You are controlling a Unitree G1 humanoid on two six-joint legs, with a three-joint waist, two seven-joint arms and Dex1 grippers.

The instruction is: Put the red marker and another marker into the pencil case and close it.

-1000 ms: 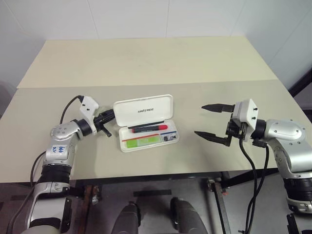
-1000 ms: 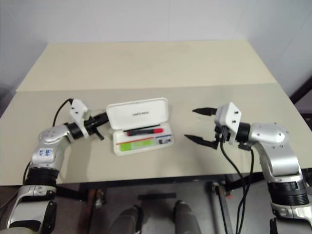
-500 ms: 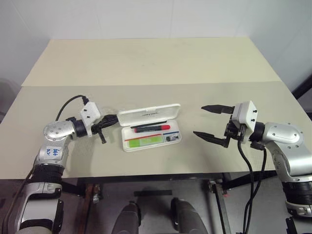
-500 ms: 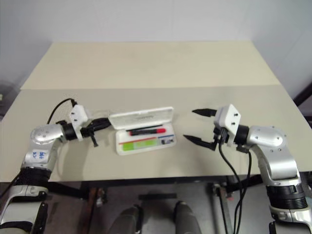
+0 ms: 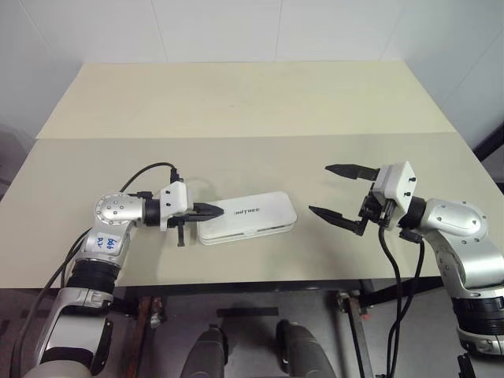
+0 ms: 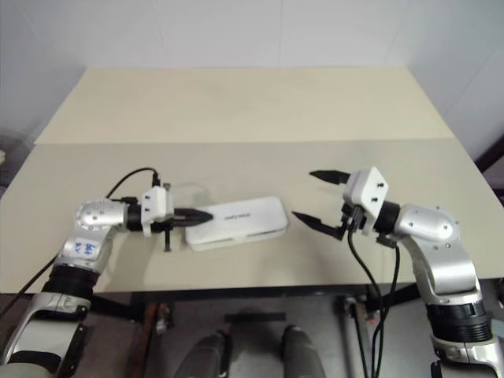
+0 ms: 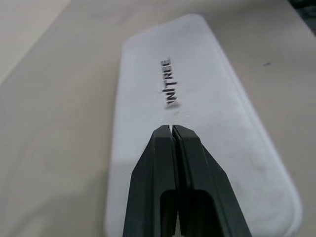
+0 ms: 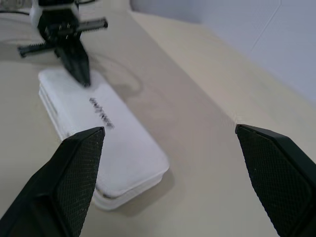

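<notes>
The white pencil case (image 5: 253,217) lies flat near the table's front edge with its lid down and the dark lettering facing up. The red marker and the other marker are hidden, since nothing of the case's inside shows. My left gripper (image 5: 217,210) is shut, and its joined tips rest on the lid's left end, just short of the lettering (image 7: 168,89) in the left wrist view. My right gripper (image 5: 319,189) hangs wide open to the right of the case, apart from it, with nothing between its fingers. The right wrist view looks over the case (image 8: 106,136) towards the left gripper (image 8: 79,66).
The beige table (image 5: 260,110) has a seam across its middle, with bare surface behind the case and on both sides. A black cable (image 5: 153,168) loops up from the left wrist. The front edge (image 5: 260,277) is close below the case.
The lid has come down from standing upright to flat on the case. My left gripper swung to the right and ended on top of the lid. The right arm has stayed put.
</notes>
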